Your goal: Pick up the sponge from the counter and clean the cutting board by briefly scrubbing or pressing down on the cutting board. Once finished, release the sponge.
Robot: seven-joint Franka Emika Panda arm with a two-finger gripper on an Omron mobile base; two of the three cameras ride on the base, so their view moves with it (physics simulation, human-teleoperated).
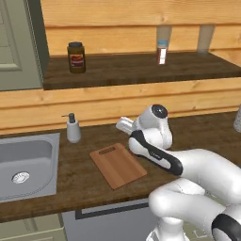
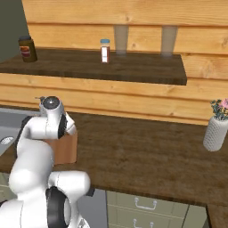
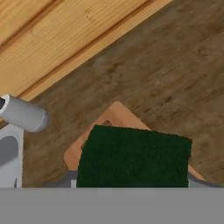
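Observation:
The sponge (image 3: 134, 156) appears as a dark green block in the hand view, low and central. My gripper (image 3: 131, 183) is shut on it, with a grey finger at each side. Beneath the sponge, a rounded corner of the light-brown cutting board (image 3: 114, 116) sticks out on the dark counter (image 3: 175, 74). From the left base view the cutting board (image 1: 117, 164) lies flat on the counter (image 1: 80, 179) in front of the arm. My hand (image 1: 125, 125) pokes out behind the wrist above the board's far end. The arm hides most of the cutting board (image 2: 66, 148) in the right base view.
A white soap dispenser (image 1: 72, 128) stands by the steel sink (image 1: 23, 164) at the left. A raised wooden shelf (image 1: 141, 70) behind carries a dark jar (image 1: 76, 57) and a small bottle (image 1: 162, 52). A vase of flowers (image 2: 217, 129) stands on the counter's far right.

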